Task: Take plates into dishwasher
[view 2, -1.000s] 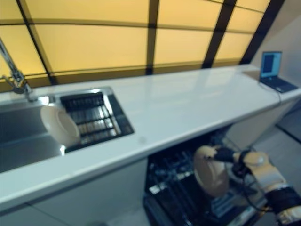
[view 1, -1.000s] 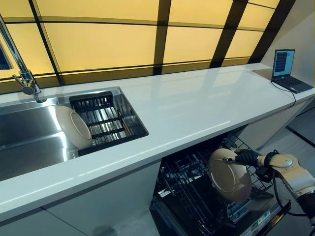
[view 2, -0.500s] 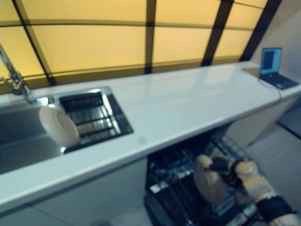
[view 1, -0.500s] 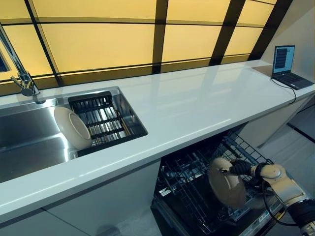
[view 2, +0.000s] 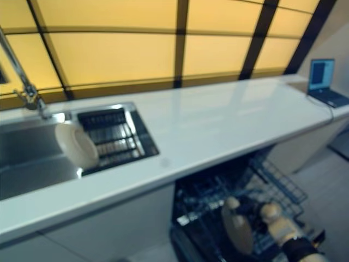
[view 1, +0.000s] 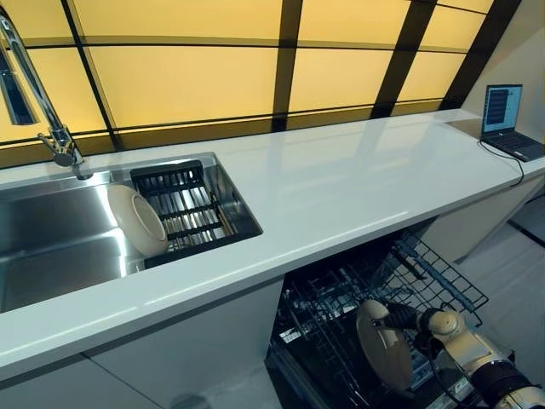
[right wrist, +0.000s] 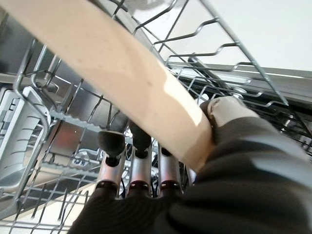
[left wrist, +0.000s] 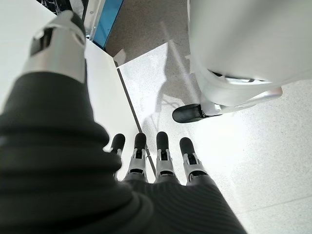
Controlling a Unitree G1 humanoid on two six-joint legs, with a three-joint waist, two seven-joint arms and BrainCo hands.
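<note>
My right hand [view 1: 405, 318] grips a beige plate [view 1: 385, 345] by its rim, and the plate stands on edge, low among the wires of the open dishwasher's rack [view 1: 332, 315]. The right wrist view shows the plate [right wrist: 131, 83] pinched between the thumb [right wrist: 228, 110] and the fingers [right wrist: 132, 168], with rack wires all around. A second beige plate [view 1: 138, 220] leans on the dark drying rack [view 1: 189, 204] in the sink [view 1: 51, 247]. My left hand [left wrist: 161, 163] appears only in its wrist view, fingers straight and holding nothing, hanging over the floor.
A white countertop [view 1: 341, 183] runs above the dishwasher, with a laptop [view 1: 504, 115] at its far right end. A faucet [view 1: 53, 128] stands behind the sink. A wire rack section [view 1: 438, 277] juts out to the right of the plate.
My right hand has lowered the plate deeper into the dishwasher rack. The camera has shifted a little; the sink plate has stayed put.
</note>
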